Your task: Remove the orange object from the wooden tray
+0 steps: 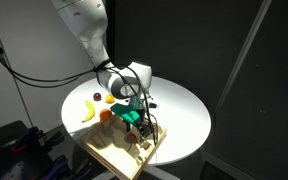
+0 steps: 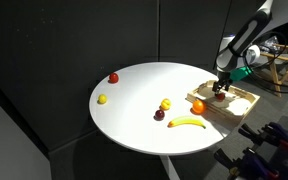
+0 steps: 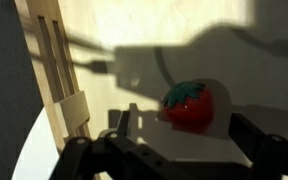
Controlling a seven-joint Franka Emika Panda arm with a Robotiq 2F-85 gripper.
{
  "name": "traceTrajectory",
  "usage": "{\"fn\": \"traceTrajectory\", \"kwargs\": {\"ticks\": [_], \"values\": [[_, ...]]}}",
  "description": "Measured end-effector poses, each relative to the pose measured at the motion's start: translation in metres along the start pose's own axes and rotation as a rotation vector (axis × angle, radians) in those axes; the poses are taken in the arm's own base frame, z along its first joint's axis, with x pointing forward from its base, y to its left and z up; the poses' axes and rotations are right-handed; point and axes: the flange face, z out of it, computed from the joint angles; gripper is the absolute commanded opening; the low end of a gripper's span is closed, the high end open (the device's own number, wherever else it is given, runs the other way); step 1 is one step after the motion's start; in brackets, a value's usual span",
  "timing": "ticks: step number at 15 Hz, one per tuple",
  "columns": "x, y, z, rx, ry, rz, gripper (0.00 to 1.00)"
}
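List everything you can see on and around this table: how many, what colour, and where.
table: one, white, round, in both exterior views
tray: one, pale wood, at the table's edge
strawberry: one, red with a green top, on the tray's bottom
orange ball: one, orange, on the table by the tray's rim
banana: one, yellow, on the table near the orange ball
yellow piece: one, yellow, mid-table
dark piece: one, dark red, next to the yellow piece
yellow ball: one, yellow, far side from the tray
red ball: one, red, near the yellow ball
arm: one, white, reaching over the tray
gripper: one, dark, open, fingers either side of the strawberry
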Motion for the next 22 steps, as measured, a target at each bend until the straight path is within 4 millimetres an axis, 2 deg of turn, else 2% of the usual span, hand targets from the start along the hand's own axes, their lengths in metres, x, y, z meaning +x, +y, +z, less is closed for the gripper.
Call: {"fn": "traceTrajectory", "kwargs": {"ticks": [1,2,3,9,10,17,22], "values": [[0.000,0.000,0.001,-0.001,-0.001,0.002,1.00],[0.000,0.001,0.002,-0.001,-0.002,0.004,0.93],[0.001,0.001,0.002,-0.002,-0.002,0.006,0.75],[0.002,0.003,0.004,-0.004,-0.003,0.018,0.25],[0.002,0.003,0.004,-0.004,-0.003,0.020,0.22],[0.005,0.005,-0.001,-0.027,0.000,0.071,0.22],[0.005,0.002,-0.025,-0.029,-0.023,0.087,0.22]]}}
